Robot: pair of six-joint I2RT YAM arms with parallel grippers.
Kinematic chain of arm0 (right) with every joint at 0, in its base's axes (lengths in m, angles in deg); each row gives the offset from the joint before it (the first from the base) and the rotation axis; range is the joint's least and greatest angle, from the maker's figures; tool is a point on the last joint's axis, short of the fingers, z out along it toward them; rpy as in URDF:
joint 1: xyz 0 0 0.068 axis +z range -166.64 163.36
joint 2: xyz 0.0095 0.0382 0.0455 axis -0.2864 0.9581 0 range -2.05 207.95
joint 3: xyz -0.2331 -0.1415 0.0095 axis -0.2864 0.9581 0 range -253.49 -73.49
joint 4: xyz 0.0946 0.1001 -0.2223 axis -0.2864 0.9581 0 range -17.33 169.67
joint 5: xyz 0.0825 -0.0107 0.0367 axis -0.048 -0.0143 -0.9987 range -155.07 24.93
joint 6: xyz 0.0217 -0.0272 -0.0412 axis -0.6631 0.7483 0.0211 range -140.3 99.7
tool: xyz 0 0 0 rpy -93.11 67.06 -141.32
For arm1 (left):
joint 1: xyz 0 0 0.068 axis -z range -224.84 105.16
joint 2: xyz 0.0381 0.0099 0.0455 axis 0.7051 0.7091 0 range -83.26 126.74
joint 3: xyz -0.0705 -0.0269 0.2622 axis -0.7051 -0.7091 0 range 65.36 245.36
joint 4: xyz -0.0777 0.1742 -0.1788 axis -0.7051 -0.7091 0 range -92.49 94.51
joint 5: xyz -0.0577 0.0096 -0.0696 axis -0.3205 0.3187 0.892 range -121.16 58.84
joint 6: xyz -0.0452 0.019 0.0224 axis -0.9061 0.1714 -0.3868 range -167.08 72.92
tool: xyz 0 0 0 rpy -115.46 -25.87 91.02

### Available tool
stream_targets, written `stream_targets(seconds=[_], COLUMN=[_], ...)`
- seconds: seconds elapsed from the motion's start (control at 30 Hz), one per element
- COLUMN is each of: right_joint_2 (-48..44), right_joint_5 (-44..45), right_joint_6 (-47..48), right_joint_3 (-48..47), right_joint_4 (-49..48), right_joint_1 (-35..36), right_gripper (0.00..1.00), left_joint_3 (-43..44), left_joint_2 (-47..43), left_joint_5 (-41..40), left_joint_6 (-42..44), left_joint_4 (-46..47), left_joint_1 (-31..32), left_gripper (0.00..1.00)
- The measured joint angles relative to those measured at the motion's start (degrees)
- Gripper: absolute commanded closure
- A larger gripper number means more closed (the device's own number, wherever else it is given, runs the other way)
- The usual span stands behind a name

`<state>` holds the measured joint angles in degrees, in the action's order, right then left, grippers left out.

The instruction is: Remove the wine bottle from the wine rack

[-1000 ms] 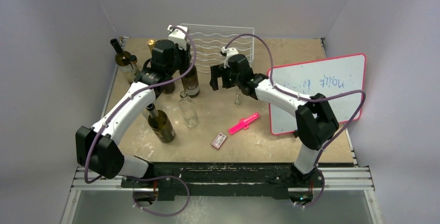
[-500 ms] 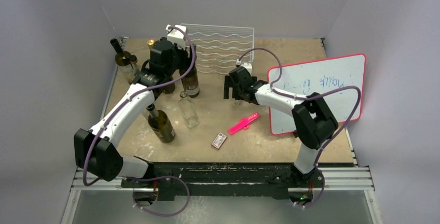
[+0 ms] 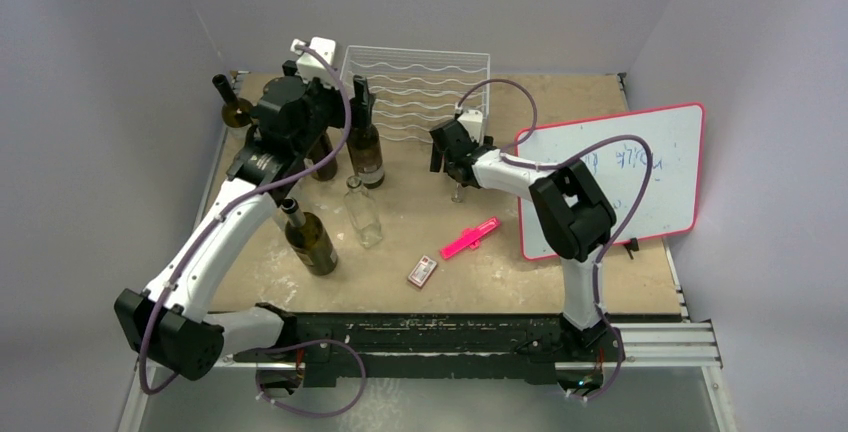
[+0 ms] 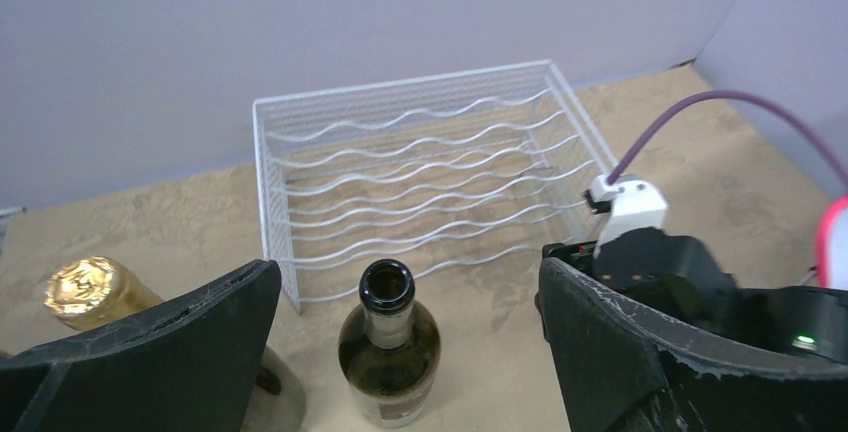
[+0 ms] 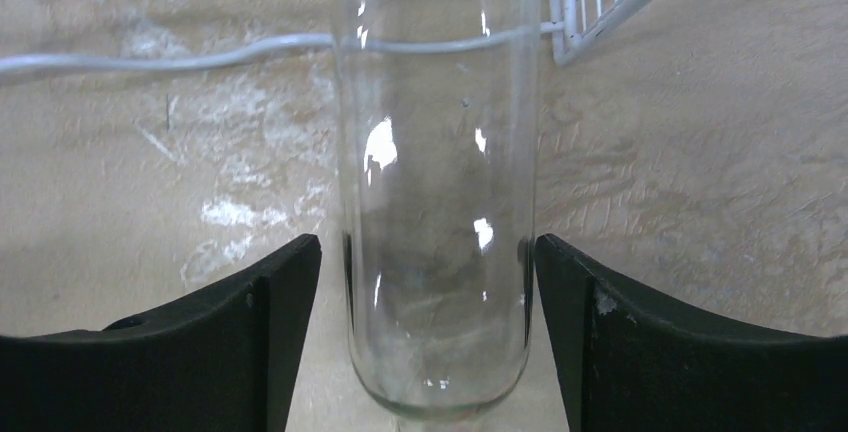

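The white wire wine rack (image 3: 420, 92) stands at the back of the table, and no bottle lies in its wavy rows (image 4: 420, 182). A dark green wine bottle (image 3: 365, 147) stands upright on the table just in front of the rack's left corner, its open mouth up (image 4: 388, 287). My left gripper (image 3: 335, 102) hovers above and behind it, open, with its fingers wide either side of the neck and not touching (image 4: 410, 277). My right gripper (image 3: 447, 152) is low by the rack's right front corner. It is open around a clear stemmed glass (image 5: 435, 202), with narrow gaps on both sides.
A gold-capped bottle (image 4: 90, 287) stands left of the wine bottle. A dark bottle (image 3: 235, 104) is at the far left, an olive bottle (image 3: 310, 242) and a clear bottle (image 3: 363, 214) nearer. A pink tool (image 3: 470, 237), a small card (image 3: 423, 271) and a pink-framed whiteboard (image 3: 610, 177) lie to the right.
My left gripper opened off the wine bottle's neck and drew up and back to the left. My right gripper came down around the clear glass, and its jaws narrowed a little.
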<state>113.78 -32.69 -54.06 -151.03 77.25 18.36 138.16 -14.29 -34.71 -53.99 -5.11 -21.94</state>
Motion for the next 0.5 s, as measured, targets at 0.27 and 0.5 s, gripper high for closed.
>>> stream_targets(seconds=[0.27,0.5], right_joint_2=[1.25,-4.63], right_joint_5=[1.16,-3.02], right_joint_6=[0.87,1.31], right_joint_3=[-0.2,4.0], right_joint_4=[-2.08,0.92], right_joint_1=[-0.37,1.51], right_gripper=[0.68,0.96], left_joint_3=[-0.42,-2.4], left_joint_2=[-6.8,-6.95], left_joint_5=[7.06,9.33], left_joint_6=[-0.55,5.51], left_joint_4=[1.79,1.42], left_joint_1=[0.0,4.42], left_gripper=[0.0,0.0])
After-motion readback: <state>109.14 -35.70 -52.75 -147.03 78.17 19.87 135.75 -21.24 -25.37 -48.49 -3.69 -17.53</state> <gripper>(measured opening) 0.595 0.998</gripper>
